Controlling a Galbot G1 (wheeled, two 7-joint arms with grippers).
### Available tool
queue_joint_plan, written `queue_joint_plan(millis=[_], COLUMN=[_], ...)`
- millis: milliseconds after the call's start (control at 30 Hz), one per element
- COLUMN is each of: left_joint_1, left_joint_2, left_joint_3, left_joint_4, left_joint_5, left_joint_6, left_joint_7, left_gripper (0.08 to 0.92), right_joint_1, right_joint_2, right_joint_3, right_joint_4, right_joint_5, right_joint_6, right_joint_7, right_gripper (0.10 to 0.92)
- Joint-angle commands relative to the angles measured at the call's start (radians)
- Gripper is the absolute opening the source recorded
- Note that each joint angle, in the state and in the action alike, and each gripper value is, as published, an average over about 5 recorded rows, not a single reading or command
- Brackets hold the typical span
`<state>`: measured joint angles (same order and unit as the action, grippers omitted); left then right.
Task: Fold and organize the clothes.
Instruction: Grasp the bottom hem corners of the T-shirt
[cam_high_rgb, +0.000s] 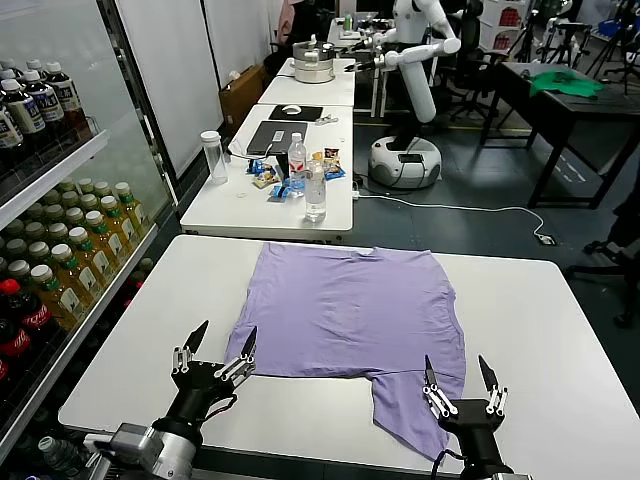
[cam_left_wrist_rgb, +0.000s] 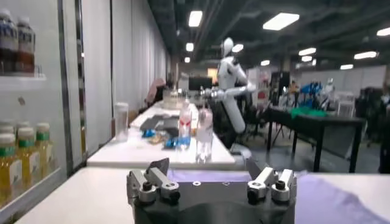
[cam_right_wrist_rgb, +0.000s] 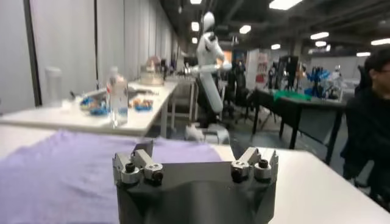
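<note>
The lavender T-shirt (cam_high_rgb: 355, 310) lies spread flat on the white table (cam_high_rgb: 540, 330), with one part hanging toward the front edge at the right (cam_high_rgb: 415, 415). No printed graphic shows. My left gripper (cam_high_rgb: 222, 345) is open and empty, just left of the shirt's near left corner. My right gripper (cam_high_rgb: 459, 375) is open and empty, at the right edge of the shirt's lower part. The shirt also shows in the left wrist view (cam_left_wrist_rgb: 329, 195) and the right wrist view (cam_right_wrist_rgb: 61, 170), beyond the open jaws of each gripper.
A second white table (cam_high_rgb: 250, 205) behind carries water bottles (cam_high_rgb: 315, 190), a clear jar (cam_high_rgb: 213, 155), snacks and a laptop. Drink shelves (cam_high_rgb: 60, 250) stand along the left. A white robot (cam_high_rgb: 405, 90) and a dark table with a green cloth (cam_high_rgb: 565, 82) stand farther back.
</note>
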<state>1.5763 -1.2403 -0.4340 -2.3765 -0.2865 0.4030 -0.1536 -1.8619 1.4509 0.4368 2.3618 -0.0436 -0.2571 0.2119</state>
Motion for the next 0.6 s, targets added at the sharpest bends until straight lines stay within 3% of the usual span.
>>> queue_joint_plan(millis=[33, 367, 600], left_joint_1=[-0.127, -0.193, -0.193], left_joint_2=[0.084, 0.103, 0.100], left_joint_3=[0.028, 0.078, 0.100], left_joint_4=[0.176, 0.323, 0.342], left_joint_5=[-0.045, -0.019, -0.028], left_joint_6=[0.174, 0.179, 0.180], left_joint_7=[-0.038, -0.062, -0.063], left_gripper=[0.823, 0.823, 0.823], right_joint_1=[-0.029, -0.034, -0.033], right_joint_2=[0.000, 0.011, 0.024], right_joint_3=[-0.003, -0.027, -0.031], right_joint_4=[-0.032, -0.090, -0.108], right_joint_5=[-0.012, 0.005, 0.036], right_joint_6=[-0.060, -0.064, -0.072], right_joint_7=[0.022, 0.030, 0.038], right_gripper=[0.823, 0.823, 0.823])
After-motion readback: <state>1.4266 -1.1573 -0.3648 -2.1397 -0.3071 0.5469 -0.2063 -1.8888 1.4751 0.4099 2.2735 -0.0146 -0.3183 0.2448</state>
